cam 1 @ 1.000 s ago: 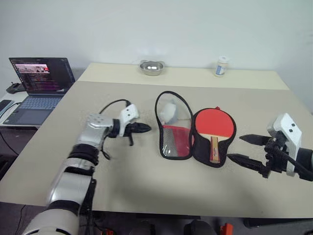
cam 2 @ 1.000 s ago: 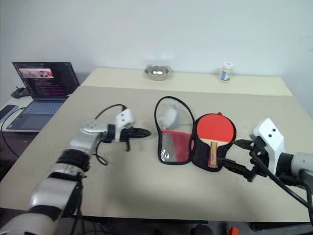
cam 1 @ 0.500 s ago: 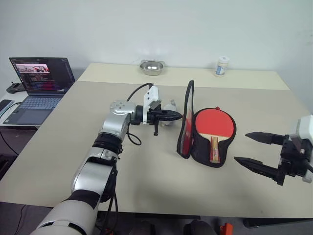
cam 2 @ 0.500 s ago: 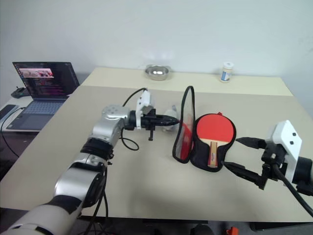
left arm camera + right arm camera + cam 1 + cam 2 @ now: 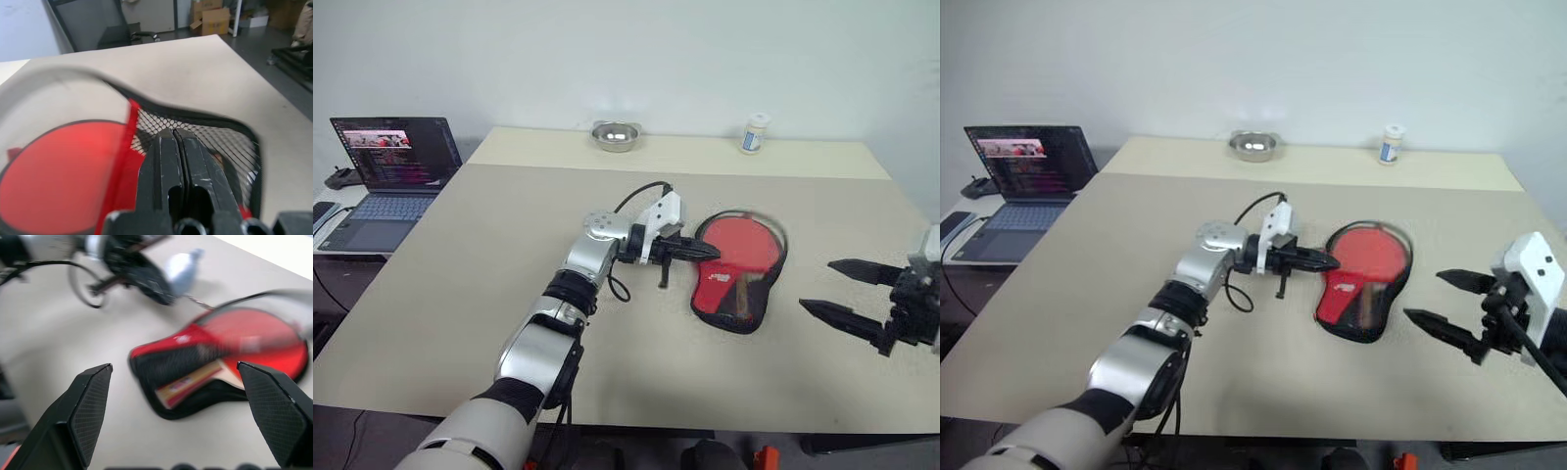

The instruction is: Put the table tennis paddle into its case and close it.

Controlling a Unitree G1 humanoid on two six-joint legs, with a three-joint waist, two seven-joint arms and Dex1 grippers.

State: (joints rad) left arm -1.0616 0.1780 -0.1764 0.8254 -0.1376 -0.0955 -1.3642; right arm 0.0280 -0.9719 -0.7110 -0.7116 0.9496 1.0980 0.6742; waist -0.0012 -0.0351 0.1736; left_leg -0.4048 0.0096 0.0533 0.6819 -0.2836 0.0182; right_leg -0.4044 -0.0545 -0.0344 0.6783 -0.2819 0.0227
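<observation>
Jaws first: your left gripper (image 5: 705, 252) has its jaws clenched tight with nothing between them, tip resting against the folded-over flap of the case (image 5: 729, 294). Your right gripper (image 5: 850, 290) hangs wide open and empty just off the case's right side. Big change in the last second: the case was lying butterflied open on the counter (image 5: 489, 245), then the lid stood up on edge, and now your left arm has swept across and pushed it down over the table tennis paddle (image 5: 749, 240). So the paddle's inside, sitting in the bottom half, and the round red rubber face shows at the far end where the flap hasn't settled, with the pale wooden handle peeking out underneath in the right wrist view. I'd say what's left is flattening the flap and running the zip. The case is soft fabric, paddle-shaped, red panel with black mesh pocket and black trim, so expect it to spring back a bit. The paddle's rigid and flat.
</observation>
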